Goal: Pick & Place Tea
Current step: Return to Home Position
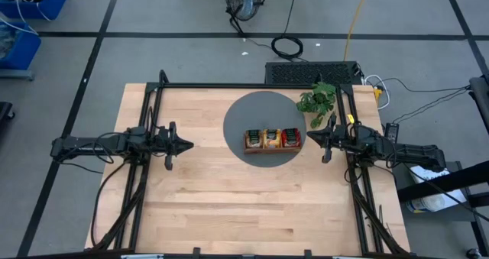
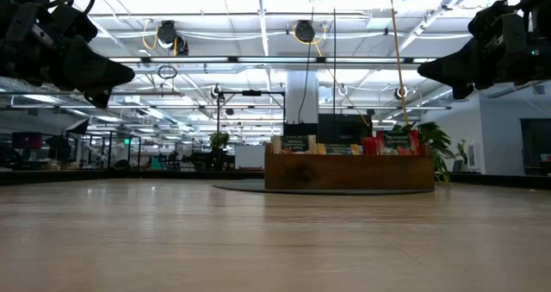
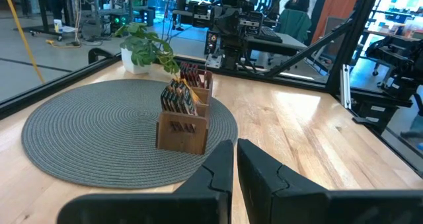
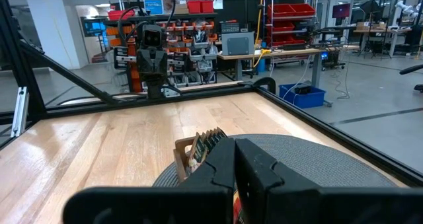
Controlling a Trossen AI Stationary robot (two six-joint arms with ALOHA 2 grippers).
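Room: a big workshop with a grey floor, cables and bright ceiling lights.
High view, table: a light wooden table (image 1: 229,205). A round grey mat (image 1: 244,114) lies toward 1 o'clock from its middle.
High view, tray: the wooden tray (image 1: 273,150) sits on the mat, a little toward 5 o'clock from the mat's middle.
High view, tea: the tea (image 1: 273,139) stands in all three parts of the tray, orange in the middle part and red in the 3 o'clock part.
High view, plant: a green plant (image 1: 318,100) stands at the mat's 2 o'clock edge.
High view, left gripper: the left gripper (image 1: 187,145) is at 9 o'clock from the tray, well apart and off the mat.
High view, right gripper: the right gripper (image 1: 309,140) is at 3 o'clock from the tray, near it but not touching.
Low view: both grippers hang high over the table. The tea tops stick up over the tray wall.
Left wrist view: the left gripper is pressed together with nothing in it. The tray stands ahead on the mat.
Right wrist view: the right gripper is pressed together too, with nothing in it. It partly hides the tray.
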